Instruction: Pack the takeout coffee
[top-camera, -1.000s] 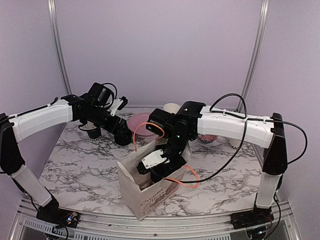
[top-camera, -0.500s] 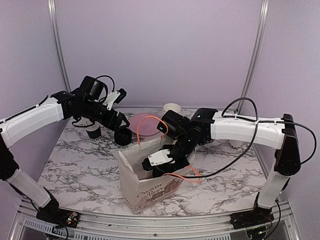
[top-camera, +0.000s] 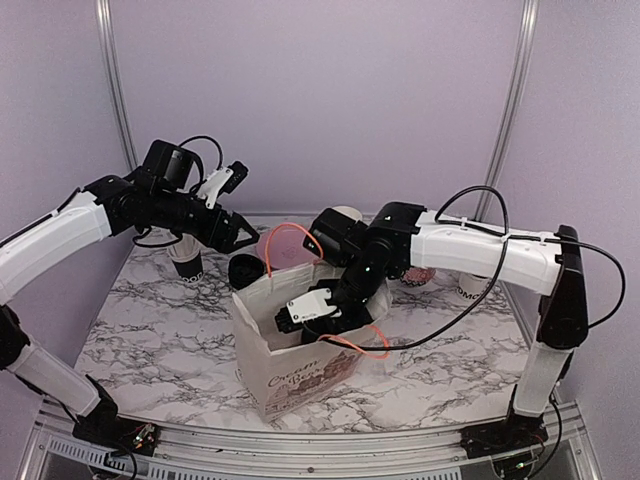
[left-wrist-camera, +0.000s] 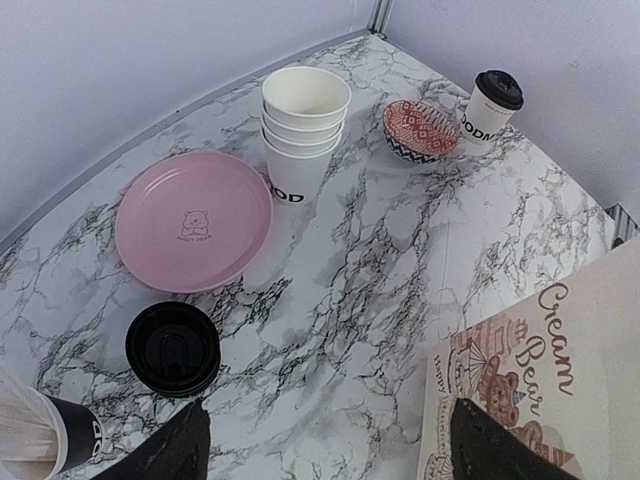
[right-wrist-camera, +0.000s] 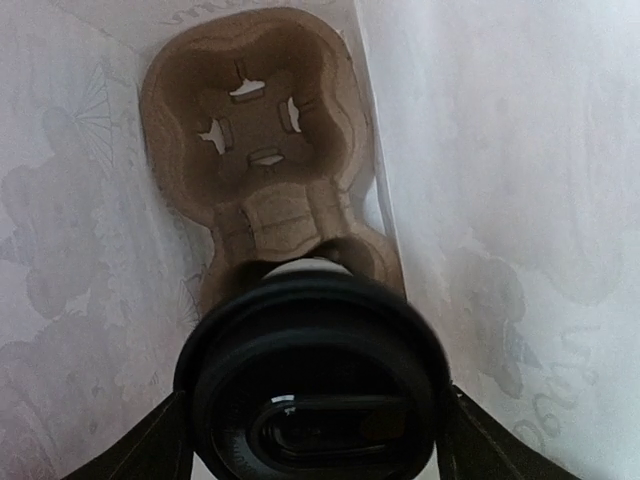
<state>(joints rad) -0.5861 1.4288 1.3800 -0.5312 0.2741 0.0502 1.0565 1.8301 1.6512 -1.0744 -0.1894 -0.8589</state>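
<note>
Takeout coffee (right-wrist-camera: 312, 400), first cup: white paper under a black dome lid, upright, seated in the near well of the cardboard carrier (right-wrist-camera: 250, 130); far well vacant.

Holder: right gripper (right-wrist-camera: 315, 445), its fingers flanking the lid at its edge. Whether they press it or stand just clear cannot be told.

Handling (judged): thin-walled and easily dented. Weight depends on a fill that cannot be seen. The lid is a press fit and likely to pop if lifted by it alone. Best taken on the upper body just under the lid rim, kept vertical.

Enclosure: paper bag (top-camera: 290, 375), printed, soft-sided, orange handles; little room around the wrist.

Other arm: left gripper (left-wrist-camera: 335, 450), fingers spread wide, nothing between them, raised above the table.

Remaining stock: second coffee (left-wrist-camera: 487, 105) in the far right corner, beside a patterned bowl (left-wrist-camera: 420, 130). A black lid (left-wrist-camera: 172, 348) lies near the pink plate (left-wrist-camera: 195, 218); no cup can be made out beneath it.

Also present: stacked lidless cups (left-wrist-camera: 303, 130), black cup of straws (left-wrist-camera: 55, 440).

Surface: marble-patterned table (left-wrist-camera: 380, 260), smooth, level.

Room: lilac walls, metal posts at the back corners.
</note>
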